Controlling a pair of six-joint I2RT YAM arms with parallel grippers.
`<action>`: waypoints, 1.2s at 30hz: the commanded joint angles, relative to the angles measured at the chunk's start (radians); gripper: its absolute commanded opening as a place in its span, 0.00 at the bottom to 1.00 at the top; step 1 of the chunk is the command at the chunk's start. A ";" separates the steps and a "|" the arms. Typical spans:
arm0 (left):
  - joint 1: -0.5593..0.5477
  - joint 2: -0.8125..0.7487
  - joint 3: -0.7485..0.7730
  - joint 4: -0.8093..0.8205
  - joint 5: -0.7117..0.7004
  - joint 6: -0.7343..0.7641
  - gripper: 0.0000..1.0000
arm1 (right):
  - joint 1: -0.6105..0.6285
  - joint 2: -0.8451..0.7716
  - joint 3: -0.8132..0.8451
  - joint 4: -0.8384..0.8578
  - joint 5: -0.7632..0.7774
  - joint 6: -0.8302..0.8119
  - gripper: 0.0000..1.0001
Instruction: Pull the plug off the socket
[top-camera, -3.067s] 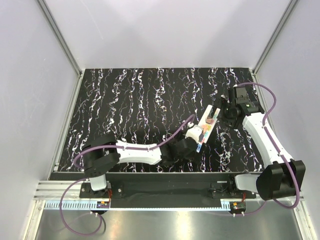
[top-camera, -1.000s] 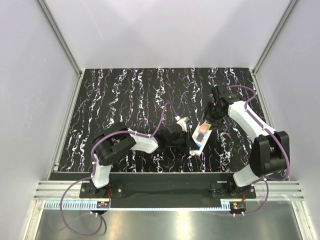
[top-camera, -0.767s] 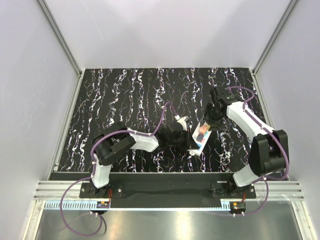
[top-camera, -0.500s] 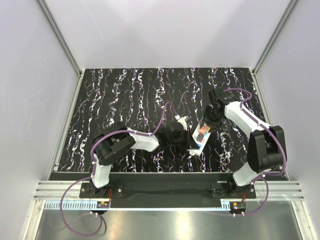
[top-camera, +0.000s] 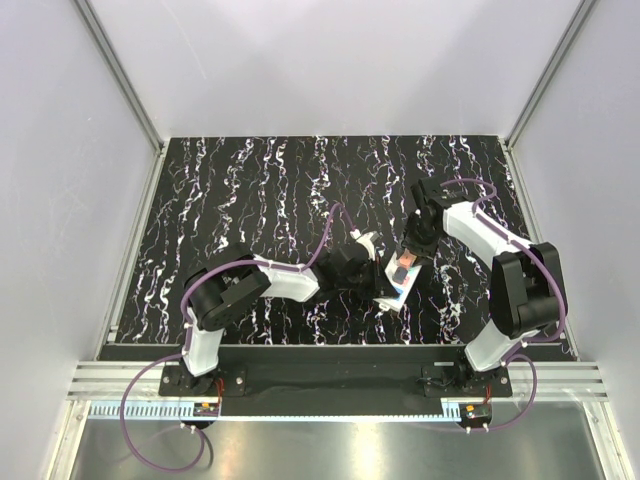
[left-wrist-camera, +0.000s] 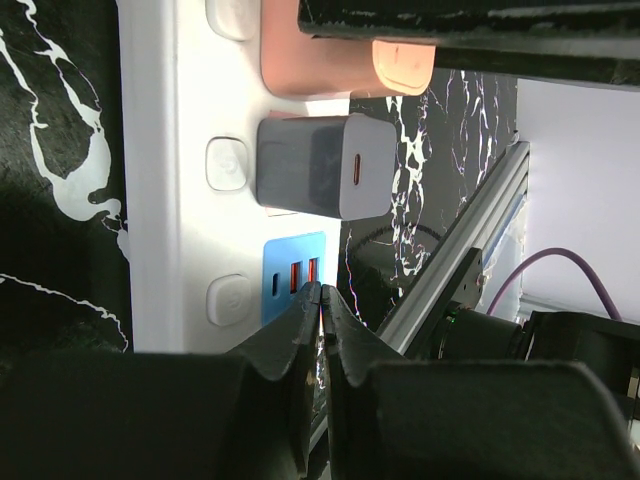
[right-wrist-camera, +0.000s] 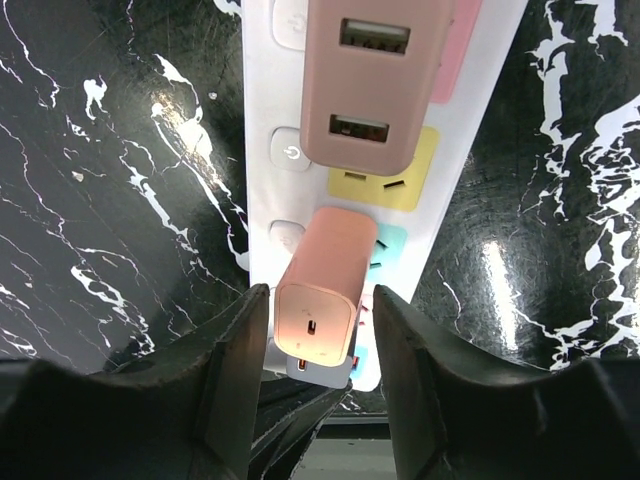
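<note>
The socket (top-camera: 392, 284) is a white power strip lying slantwise at mid-table, with coloured outlet faces. The plug (right-wrist-camera: 322, 285), a small peach block, stands plugged into a teal outlet of the socket (right-wrist-camera: 258, 190). My right gripper (right-wrist-camera: 322, 302) is open and straddles the plug; the left finger (right-wrist-camera: 240, 350) is almost against it and a gap shows on the right side. My left gripper (left-wrist-camera: 321, 290) is shut with nothing in it, its tips resting on the socket's (left-wrist-camera: 165, 200) blue end. The plug (left-wrist-camera: 404, 64) shows at the top of the left wrist view.
A grey-white charger block (left-wrist-camera: 318, 166) sits plugged in beside the plug, toward my left gripper. A larger dusty-pink adapter (right-wrist-camera: 366, 80) with two USB ports occupies the outlets on the plug's other side. Black marbled tabletop (top-camera: 250, 190) surrounds the strip.
My right arm has swung left and come down over the plug, and its jaws have narrowed around it. My left gripper has shut on the strip's end.
</note>
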 joint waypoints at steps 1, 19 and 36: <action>0.007 0.030 0.013 -0.089 -0.035 0.024 0.11 | 0.015 -0.001 0.014 0.014 0.030 0.018 0.52; 0.010 0.048 0.041 -0.139 -0.025 0.036 0.08 | 0.019 0.018 0.064 -0.030 0.070 0.006 0.16; 0.016 0.081 0.039 -0.144 -0.014 0.021 0.07 | 0.021 0.024 0.160 -0.118 0.068 -0.015 0.00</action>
